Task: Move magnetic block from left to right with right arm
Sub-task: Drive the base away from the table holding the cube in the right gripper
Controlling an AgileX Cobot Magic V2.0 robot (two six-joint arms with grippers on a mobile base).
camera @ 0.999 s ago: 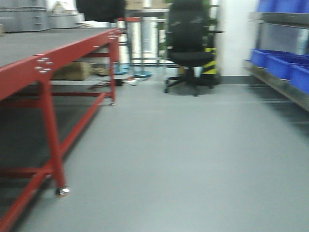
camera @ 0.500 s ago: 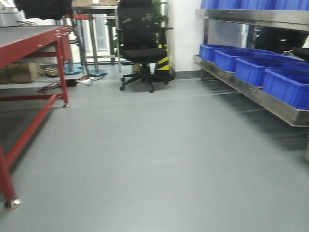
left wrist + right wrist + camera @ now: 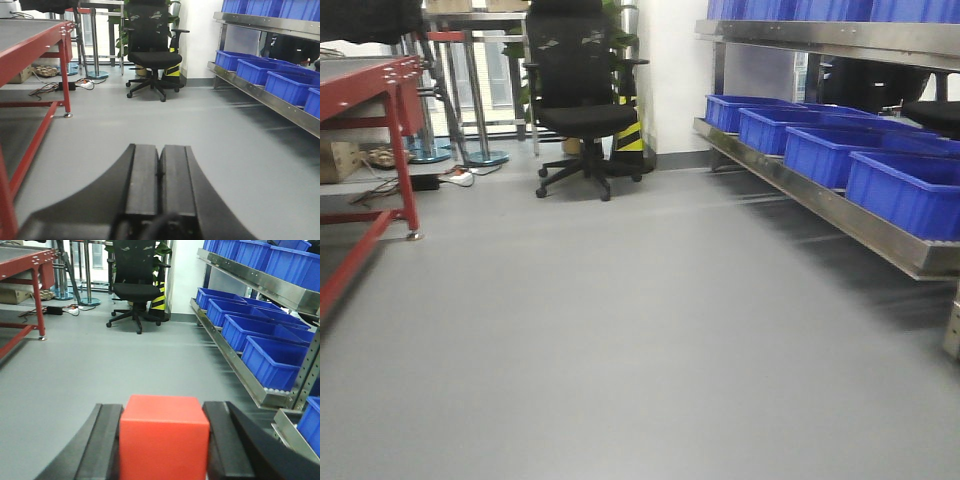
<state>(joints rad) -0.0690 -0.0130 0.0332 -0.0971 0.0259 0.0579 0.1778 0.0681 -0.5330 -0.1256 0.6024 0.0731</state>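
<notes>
Since a second ago the front view has swung to the right: the table (image 3: 360,85) has slid to the left edge and the bins (image 3: 905,190) have come in. The right gripper (image 3: 162,412) is clamped on the block (image 3: 164,440), which sits snug between both fingers. The left gripper (image 3: 160,152) is pressed together on nothing. I think it is best to hold tight, turn slowly and keep the block level. I cannot tell yet where it should go down.
</notes>
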